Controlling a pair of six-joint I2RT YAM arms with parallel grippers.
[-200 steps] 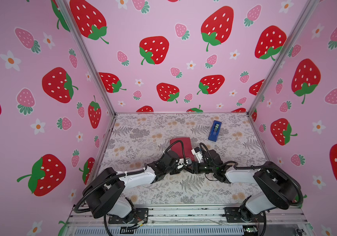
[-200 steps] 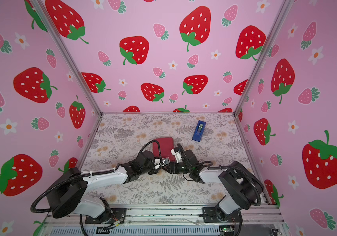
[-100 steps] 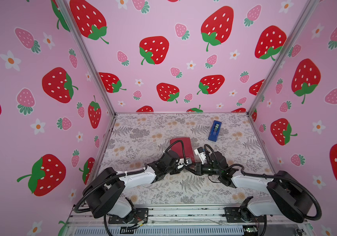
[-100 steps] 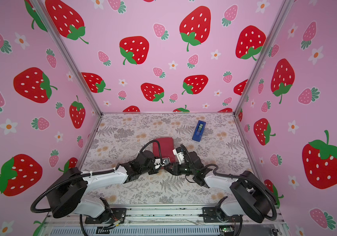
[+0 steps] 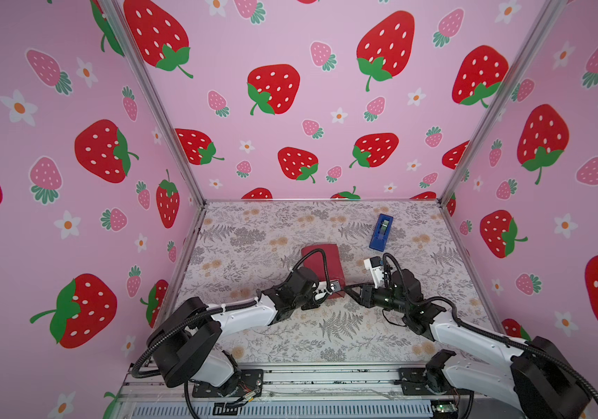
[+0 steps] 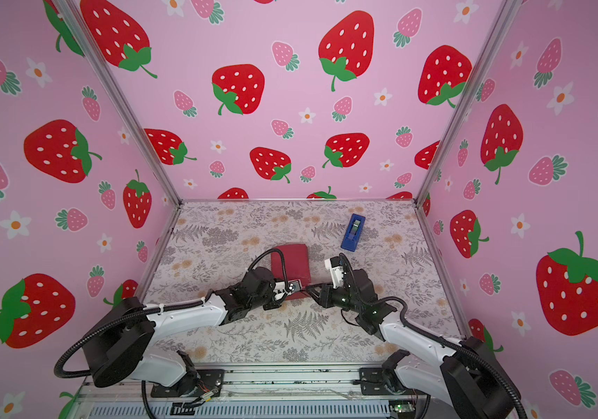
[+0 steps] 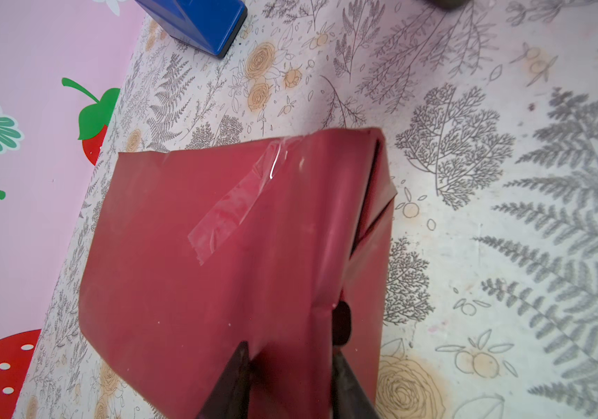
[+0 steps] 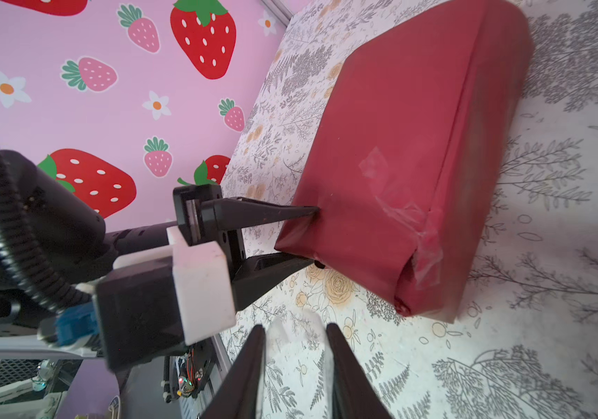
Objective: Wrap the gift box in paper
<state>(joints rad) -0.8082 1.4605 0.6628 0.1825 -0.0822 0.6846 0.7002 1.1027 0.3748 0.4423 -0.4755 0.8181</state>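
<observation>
I see left end effector (image 8: 317,237) clamped on a corner fold of the paper (image 8: 399,127). Right end effector (image 8: 295,330) sits just beside it; gripping or not, can't tell.

The left arm (image 5: 243,316) and the right arm (image 5: 471,335) lie low and bent, and both reach to the middle. The left gripper (image 8: 314,235) pinches a corner of the paper (image 8: 399,145). The right gripper (image 8: 294,328) sits close by, fingers a little apart.

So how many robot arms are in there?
2. The left arm reaches in from the left, its fingers pinching the red paper at a near corner; the right arm comes from the right, beside it. No more visible.
</observation>
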